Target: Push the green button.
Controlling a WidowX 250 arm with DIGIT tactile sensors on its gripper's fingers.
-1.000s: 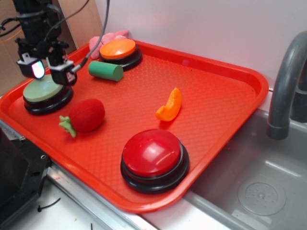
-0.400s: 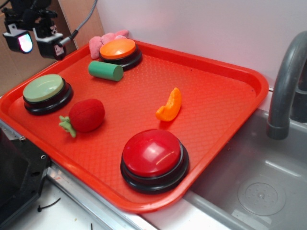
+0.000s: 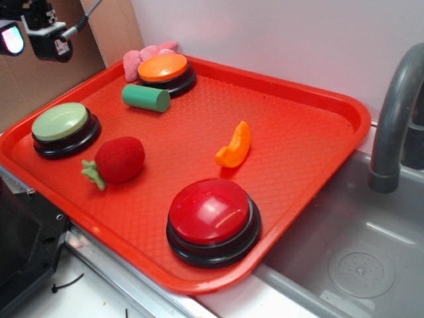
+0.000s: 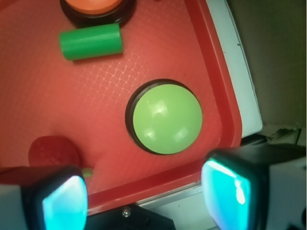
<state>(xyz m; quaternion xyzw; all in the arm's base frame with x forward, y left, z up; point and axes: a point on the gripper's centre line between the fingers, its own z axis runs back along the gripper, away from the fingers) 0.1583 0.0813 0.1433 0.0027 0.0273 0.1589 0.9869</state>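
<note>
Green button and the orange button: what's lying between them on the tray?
Between the green button and the orange button lies a green cylinder on its side, seen in the exterior view.

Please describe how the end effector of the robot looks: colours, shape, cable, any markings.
The end effector has two blocky black fingers whose inner pads glow cyan in the wrist view. In the exterior view it is black, one pad looks whitish-pink, a small red mark sits on one finger, and a grey cable runs upward.
</note>
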